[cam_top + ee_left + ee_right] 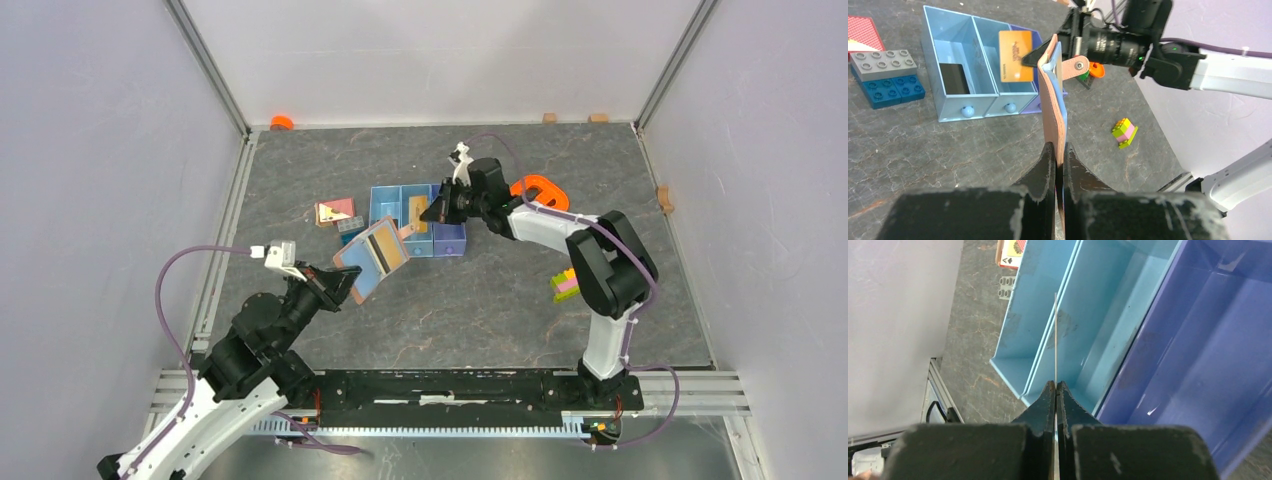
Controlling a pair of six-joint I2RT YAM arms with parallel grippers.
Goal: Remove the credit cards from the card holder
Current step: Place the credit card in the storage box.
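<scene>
My left gripper [337,282] is shut on the lower edge of the card holder [371,257], a salmon-brown wallet held open above the table, its grey-blue inside with a dark stripe facing up. In the left wrist view the card holder [1052,100] stands edge-on between the jaws of the gripper [1059,156]. My right gripper [432,212] is shut on a tan credit card [1015,56], held upright over the middle compartment of the blue tray [948,106]. That card [1055,335] shows edge-on ahead of the gripper [1056,386]. A black card [954,79] lies in the tray's left compartment.
Grey and blue toy bricks [885,75] and a red patterned piece [335,211] lie left of the tray [400,187]. A green-pink brick [565,284] sits near the right arm. An orange object [540,188] lies behind the right wrist. Walls enclose the table.
</scene>
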